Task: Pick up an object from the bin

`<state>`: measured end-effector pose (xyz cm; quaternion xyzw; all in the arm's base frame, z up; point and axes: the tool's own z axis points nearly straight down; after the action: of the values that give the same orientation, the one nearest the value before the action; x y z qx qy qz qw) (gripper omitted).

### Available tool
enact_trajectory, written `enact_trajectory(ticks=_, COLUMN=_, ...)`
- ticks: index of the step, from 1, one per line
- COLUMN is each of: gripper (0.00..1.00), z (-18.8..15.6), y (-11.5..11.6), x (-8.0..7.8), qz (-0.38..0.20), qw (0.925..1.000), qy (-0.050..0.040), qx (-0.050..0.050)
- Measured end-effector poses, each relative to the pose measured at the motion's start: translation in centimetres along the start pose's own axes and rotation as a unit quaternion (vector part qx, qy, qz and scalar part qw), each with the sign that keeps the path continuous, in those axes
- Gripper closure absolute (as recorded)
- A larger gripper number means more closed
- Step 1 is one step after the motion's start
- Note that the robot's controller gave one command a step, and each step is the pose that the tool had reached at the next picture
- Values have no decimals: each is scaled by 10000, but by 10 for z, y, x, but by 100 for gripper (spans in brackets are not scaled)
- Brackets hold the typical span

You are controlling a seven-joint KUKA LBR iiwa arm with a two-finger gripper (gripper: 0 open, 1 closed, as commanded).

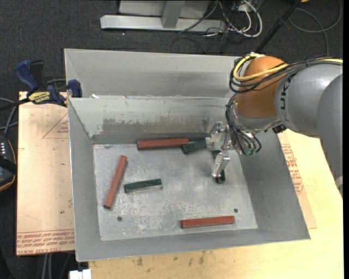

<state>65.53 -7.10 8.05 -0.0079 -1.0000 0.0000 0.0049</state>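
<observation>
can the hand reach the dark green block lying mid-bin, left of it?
Likely yes: the dark green block lies flat and alone, nothing on top, with bare bin floor between it and the hand.

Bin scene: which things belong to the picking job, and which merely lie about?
Job: bin, robot arm, three red-brown bars, three dark green bars.
Lying about: cables, grey metal base, both beyond the bin.

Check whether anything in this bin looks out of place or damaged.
Nothing stands out: red bars and green bars lie flat, scattered inside the bin, none spilled, all seemingly whole.
</observation>
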Motion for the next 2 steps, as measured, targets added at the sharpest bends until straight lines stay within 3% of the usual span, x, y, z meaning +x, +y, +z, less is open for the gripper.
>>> enact_trajectory(ticks=1, gripper=0, z=0, y=0, x=0, qz=0, qw=10000, qy=-2, qx=-1)
enact_trajectory(ticks=2, gripper=100, z=-2, y=-76, x=-3, qz=-237, qw=9997, qy=-59, qx=-51)
